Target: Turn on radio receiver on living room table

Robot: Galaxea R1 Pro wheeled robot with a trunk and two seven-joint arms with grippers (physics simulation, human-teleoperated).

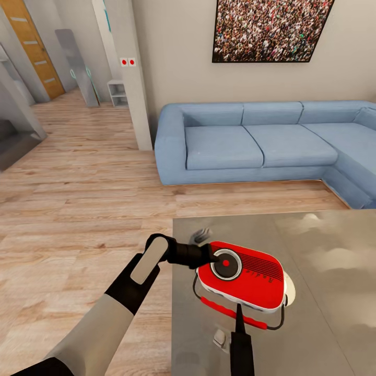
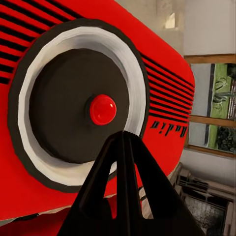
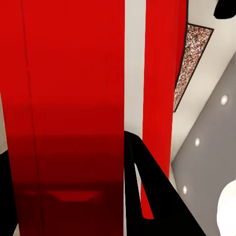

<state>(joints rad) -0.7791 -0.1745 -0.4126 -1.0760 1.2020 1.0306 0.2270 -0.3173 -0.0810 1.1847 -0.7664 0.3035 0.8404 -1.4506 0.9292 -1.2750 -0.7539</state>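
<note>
The left arm is reaching in from the left over the wood floor (image 1: 78, 209), and the left hand (image 1: 213, 255) is pressing its tip against the near-left rim of the radio receiver's (image 1: 250, 282) round dark dial (image 1: 225, 263). In the left wrist view the left hand (image 2: 124, 142) is showing its two black fingers (image 2: 105, 187) drawn together into one point, with nothing between them, just short of the red button (image 2: 103, 109) at the dial's centre. The dial (image 2: 73, 103) is sitting inside a white ring, and black grille slits (image 2: 164, 93) are running away beyond it above the lettering.

The radio receiver is lying just ahead of the left hand, face up, near the left edge of the glossy grey surface (image 1: 324, 313). Its thin wire handle with a red grip (image 1: 230, 312) is lying toward the robot, and a white disc (image 1: 289, 290) is peeking out from under its far-right side.

The right hand (image 1: 239, 313) is coming up from the bottom edge, its tip at the handle just before the radio's near side. In the right wrist view the right hand (image 3: 129, 162) is hard against the red casing (image 3: 73, 98) with its white stripe (image 3: 133, 64); one dark finger (image 3: 147, 187) is visible, and I cannot tell how far it is open.

Beyond the surface, a blue sectional sofa (image 1: 261, 143) is standing under a framed crowd picture (image 1: 269, 28).
</note>
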